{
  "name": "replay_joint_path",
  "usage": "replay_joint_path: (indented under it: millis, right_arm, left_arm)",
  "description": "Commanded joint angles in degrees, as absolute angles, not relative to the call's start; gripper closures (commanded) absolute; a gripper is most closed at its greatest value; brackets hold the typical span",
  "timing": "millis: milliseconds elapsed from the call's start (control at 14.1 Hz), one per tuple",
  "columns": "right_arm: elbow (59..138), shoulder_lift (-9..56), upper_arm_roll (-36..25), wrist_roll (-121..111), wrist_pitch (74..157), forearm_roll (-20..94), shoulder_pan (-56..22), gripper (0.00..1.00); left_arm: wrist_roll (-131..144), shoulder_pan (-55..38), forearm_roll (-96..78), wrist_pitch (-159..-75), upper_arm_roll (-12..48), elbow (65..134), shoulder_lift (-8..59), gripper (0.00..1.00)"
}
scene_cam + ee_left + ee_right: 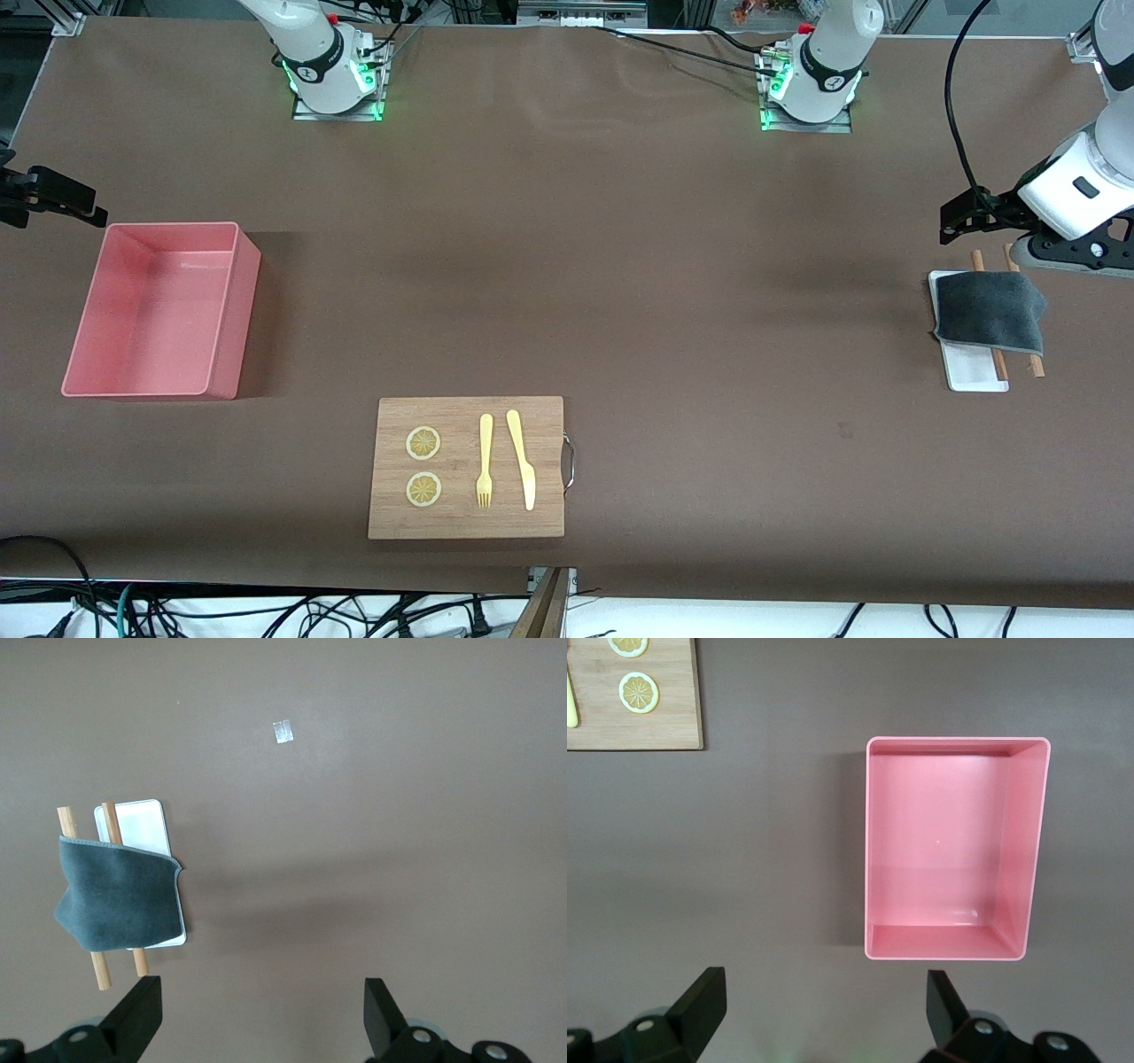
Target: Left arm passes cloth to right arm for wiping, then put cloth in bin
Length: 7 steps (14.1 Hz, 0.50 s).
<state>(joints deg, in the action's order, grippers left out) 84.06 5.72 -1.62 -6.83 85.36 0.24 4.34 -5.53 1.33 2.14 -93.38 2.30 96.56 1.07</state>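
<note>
Lying untouched on white tray (974, 368), cloth (990, 312); left gripper (264, 1010) hovering nearby, right gripper (826, 1005) waiting near bin (229, 310), both jaws gaping open.

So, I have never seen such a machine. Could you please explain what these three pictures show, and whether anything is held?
Two robot arms stand at a brown table. One picture looks down from across the table; the others come from cameras on each arm's wrist.

The left gripper hangs open by the grey cloth, which drapes over two wooden sticks and a white tray. The right gripper hangs open by the pink bin. A cutting board carries two lemon slices, a fork and a knife. Nothing is held.
</note>
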Motion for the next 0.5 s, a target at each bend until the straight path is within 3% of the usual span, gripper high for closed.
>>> replay_joint_path:
  millis: [0, 425]
  right_arm:
    - [84.73, 5.19, -1.58, -7.38, 85.78, 1.32, 4.75, 0.00]
    - [84.64, 5.27, -1.58, -7.38, 85.78, 1.23, 4.75, 0.00]
  left_arm:
    - [-6.85, 1.67, 1.14, -92.02, 2.55, 95.45, 1.23, 0.00]
    - [-6.94, 1.67, 1.14, -92.02, 2.55, 95.36, 1.32, 0.00]
